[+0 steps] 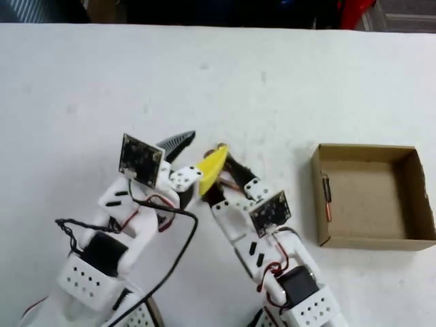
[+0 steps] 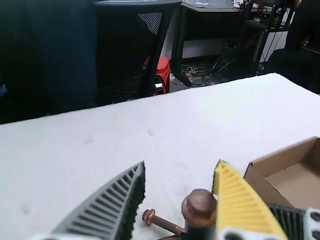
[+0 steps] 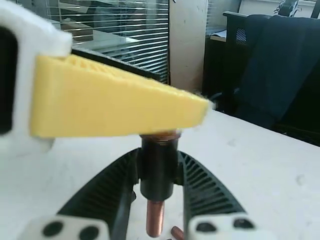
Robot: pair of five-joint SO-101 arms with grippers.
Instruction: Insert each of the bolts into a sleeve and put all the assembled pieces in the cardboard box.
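Observation:
My right gripper (image 3: 158,172) is shut on a black sleeve (image 3: 157,172) held upright, with a copper bolt (image 3: 155,220) through it; the bolt's tip sticks out of the sleeve's lower end. The bolt's head (image 2: 199,202) lies against the yellow finger (image 2: 237,205) of my left gripper (image 2: 181,165), which stands open around it, its black finger (image 2: 115,200) well apart. In the high view both grippers (image 1: 206,144) (image 1: 231,174) meet mid-table. A loose bolt (image 2: 159,221) lies on the table beneath. The cardboard box (image 1: 409,242) sits to the right with one assembled piece (image 1: 327,197) along its left wall.
The white table (image 1: 204,75) stretches bare behind the grippers to its far edge. Black cables (image 1: 170,252) hang over the left arm near the front. Chairs and desks stand in the room beyond the table.

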